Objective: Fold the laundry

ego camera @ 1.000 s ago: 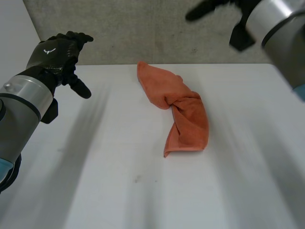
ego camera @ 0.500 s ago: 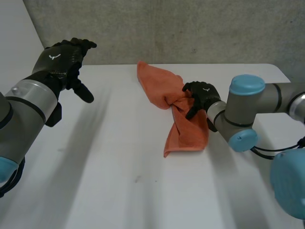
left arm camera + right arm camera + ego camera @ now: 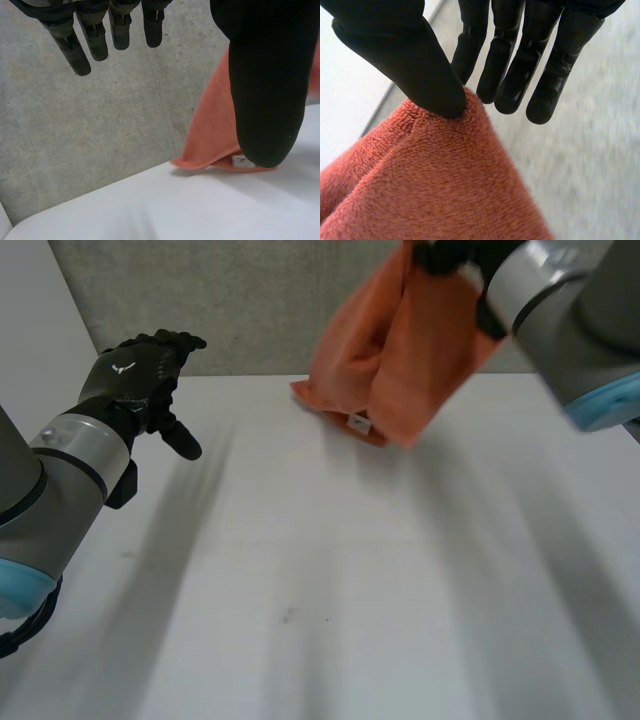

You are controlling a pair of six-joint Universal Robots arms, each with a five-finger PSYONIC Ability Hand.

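Observation:
An orange towel (image 3: 400, 350) hangs bunched in the air over the table's far edge, its lower end with a small white label (image 3: 361, 422) just above the surface. My right hand (image 3: 452, 253) holds it from above. In the right wrist view the thumb (image 3: 405, 55) pinches the towel's top fold (image 3: 435, 180) against the fingers (image 3: 520, 65). My left hand (image 3: 135, 370) hovers at the far left of the table, fingers straight and empty. From the left wrist, the towel (image 3: 210, 130) hangs beyond the thumb (image 3: 265, 85).
The white table (image 3: 300, 590) spreads out bare in front of both arms. A grey wall (image 3: 250, 300) stands right behind its far edge. The right forearm (image 3: 570, 310) reaches in over the far right corner.
My right hand came down onto the towel lying on the table, closed on it and lifted it up and back. The left hand has barely shifted.

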